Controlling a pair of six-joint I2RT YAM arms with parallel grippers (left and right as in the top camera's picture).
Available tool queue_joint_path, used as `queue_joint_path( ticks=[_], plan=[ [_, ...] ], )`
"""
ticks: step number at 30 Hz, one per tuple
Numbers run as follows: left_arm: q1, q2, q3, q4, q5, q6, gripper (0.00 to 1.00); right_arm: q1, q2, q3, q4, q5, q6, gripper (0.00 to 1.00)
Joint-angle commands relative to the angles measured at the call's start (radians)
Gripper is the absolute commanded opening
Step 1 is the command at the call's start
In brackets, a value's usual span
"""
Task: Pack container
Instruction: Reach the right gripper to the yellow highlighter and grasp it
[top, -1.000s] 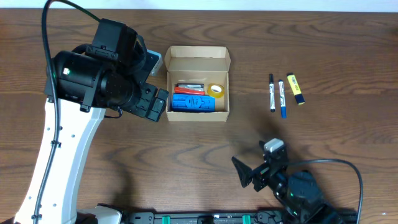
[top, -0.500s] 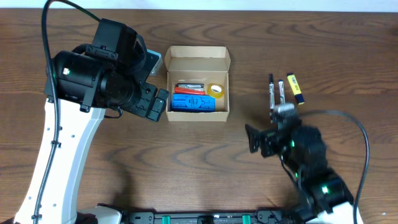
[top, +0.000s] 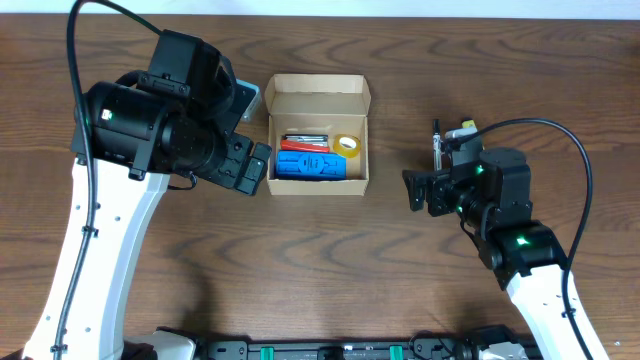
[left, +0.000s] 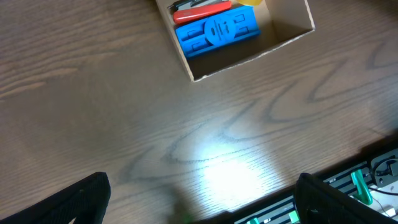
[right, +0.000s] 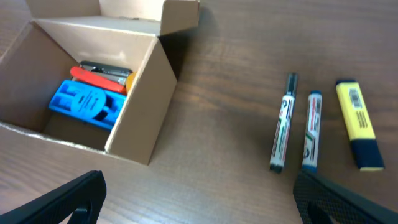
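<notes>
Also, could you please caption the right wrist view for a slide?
Open cardboard box with a blue item inside; black marker, blue marker and yellow highlighter lie outside on the table.

Open tan cardboard container (top: 318, 137) sits upright on table, flap raised.

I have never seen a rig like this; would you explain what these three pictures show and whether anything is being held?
Two robot arms work at a table. One picture looks down from above; the other two come from a camera on each wrist, looking past that arm's own fingers. The left gripper and right gripper are both open and empty. An open cardboard box holds a blue item, a red item and a yellow tape roll. Nearby lie a black marker, a blue marker and a yellow highlighter.
</notes>
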Motion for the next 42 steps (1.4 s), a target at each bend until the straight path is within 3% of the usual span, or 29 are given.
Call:
queue_joint_path(
  ticks=[1, 13, 26, 42],
  plan=[
    [-0.001, -0.005, 0.005, -0.002, 0.003, 0.01, 0.95, -0.014, 0.012, 0.021, 0.029, 0.057, -0.038, 0.99],
    [-0.001, -0.005, 0.005, -0.002, 0.003, 0.01, 0.95, -0.18, 0.269, 0.205, -0.05, 0.048, -0.175, 0.99],
    [-0.001, -0.005, 0.005, -0.002, 0.003, 0.01, 0.95, -0.301, 0.602, 0.392, -0.016, 0.105, -0.281, 0.99],
    [-0.001, -0.005, 0.005, -0.002, 0.003, 0.01, 0.95, -0.337, 0.862, 0.421, 0.102, 0.148, -0.307, 0.83]
  ],
)
